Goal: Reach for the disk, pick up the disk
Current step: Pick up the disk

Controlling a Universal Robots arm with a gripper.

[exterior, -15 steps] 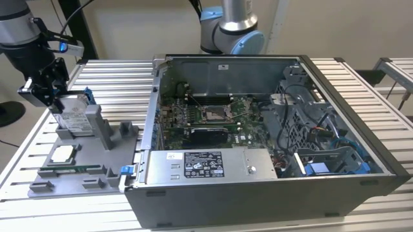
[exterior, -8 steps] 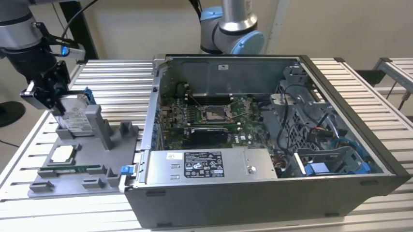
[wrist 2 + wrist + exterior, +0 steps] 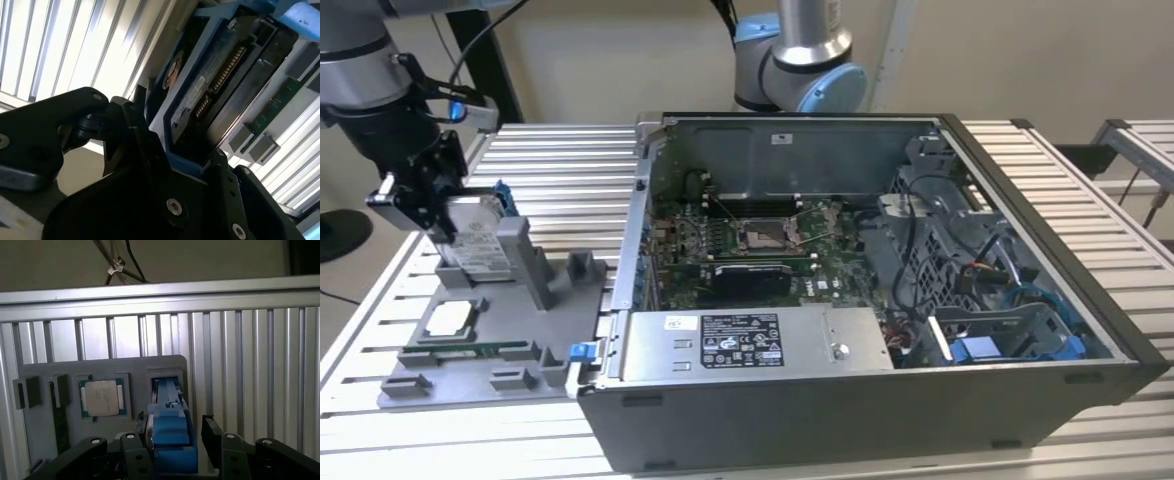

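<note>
My hand (image 3: 438, 222) straddling the upright disk (image 3: 480, 245), pinching or loose I cannot tell, second wrist view baring connector pins (image 3: 227, 67), first wrist view the processor chip (image 3: 102, 397)

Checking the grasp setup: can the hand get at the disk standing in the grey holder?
Probably yes: the hand straddles the upright disk with nothing between them; a gap shows beside one finger.

Disk (image 3: 479, 243) silver, blue frame; gripper (image 3: 438, 212) black; holder (image 3: 550, 288) grey.

One disk (image 3: 474, 235), one processor chip (image 3: 450, 318), one memory stick (image 3: 467, 352), one grey tray (image 3: 520, 322), one computer case (image 3: 854, 425).
</note>
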